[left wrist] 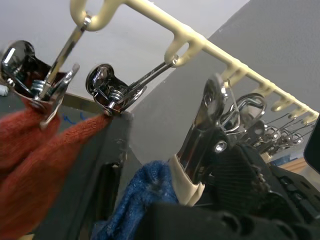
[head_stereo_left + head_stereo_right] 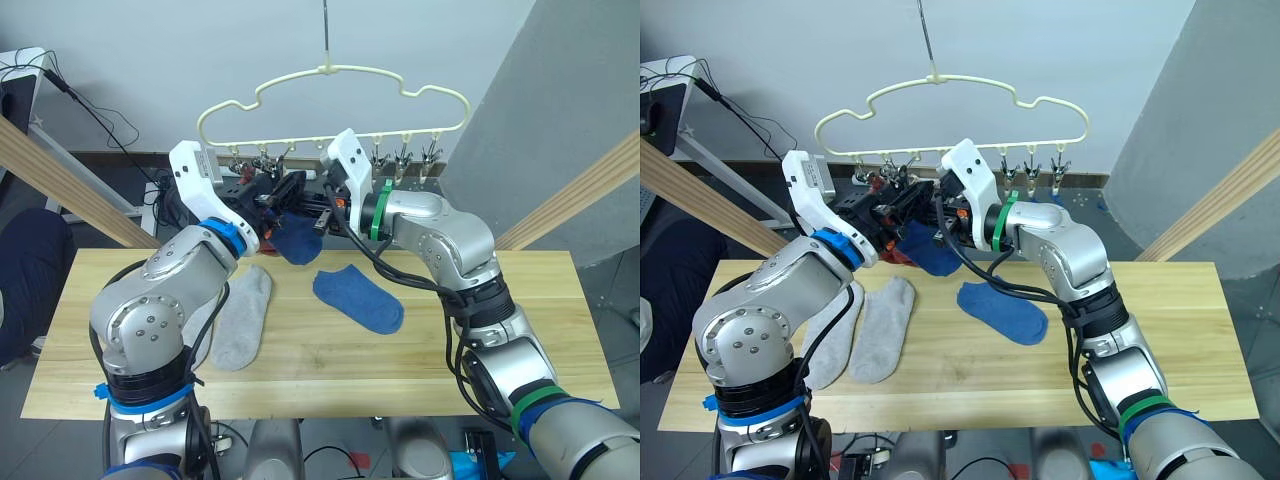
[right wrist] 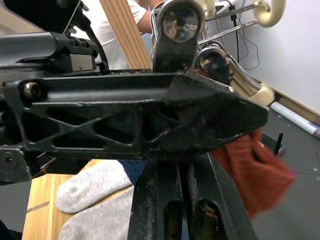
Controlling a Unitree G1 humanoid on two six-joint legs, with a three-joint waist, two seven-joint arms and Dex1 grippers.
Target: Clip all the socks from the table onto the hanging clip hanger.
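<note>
Both arms were raised and bent at the elbow, forearms converging under the clip hanger (image 2: 335,95), which was hung above the counter's (image 2: 560,330) far edge.

Left tool (image 2: 272,203): held just below the hanger's left clips, with a blue sock (image 2: 296,240) gathered at its tip; whether its fingers were together or apart could not be told. In the left wrist view the blue fabric was seen bunched just under an open silver clip (image 1: 202,125).

Right tool (image 2: 320,208): brought in from 3 o'clock to meet the left tool at the same clip; its fingers were together.

Rust red socks (image 1: 35,150): two, held in the hanger's leftmost clips, hanging downward.

Second blue sock (image 2: 358,298): laid flat mid-counter, long axis from 10 to 4 o'clock.

Grey socks (image 2: 883,328): two, laid side by side and touching on the counter's left part, long axes from 1 to 7 o'clock.
</note>
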